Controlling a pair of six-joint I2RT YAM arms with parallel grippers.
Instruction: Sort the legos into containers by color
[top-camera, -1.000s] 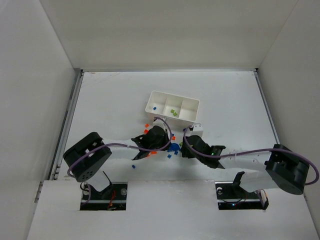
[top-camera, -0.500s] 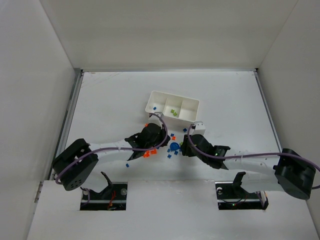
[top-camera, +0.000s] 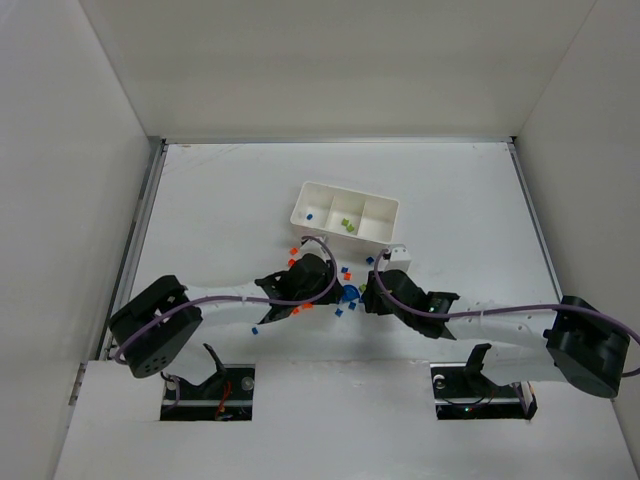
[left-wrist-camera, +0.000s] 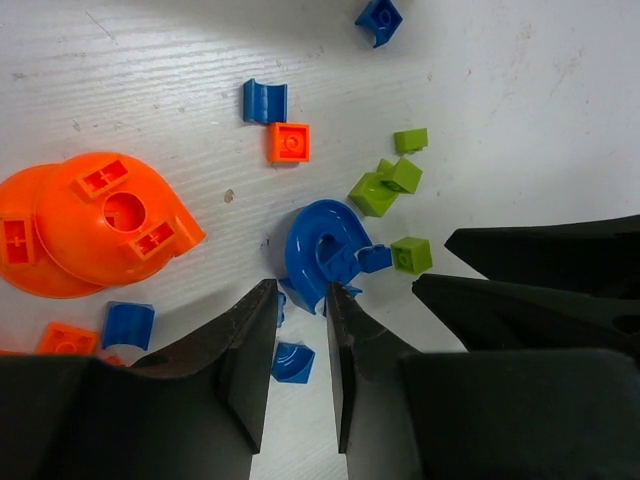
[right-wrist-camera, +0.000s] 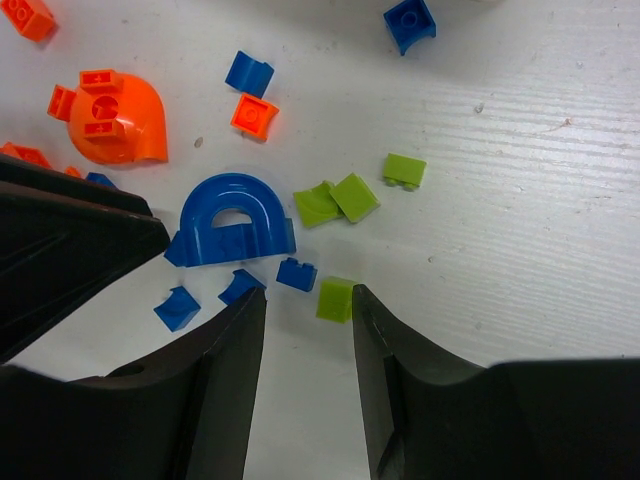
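Legos (right-wrist-camera: 236, 228) in orange, blue, lime green

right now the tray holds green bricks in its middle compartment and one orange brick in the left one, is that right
Not quite. The single brick in the left compartment of the tray is blue, not orange; the top external view shows this. The green bricks do lie in the middle compartment.

No writing, label, brand, number or sign could be read in any view, neither on the legos (left-wrist-camera: 322, 248) nor on the tray (top-camera: 375, 237).
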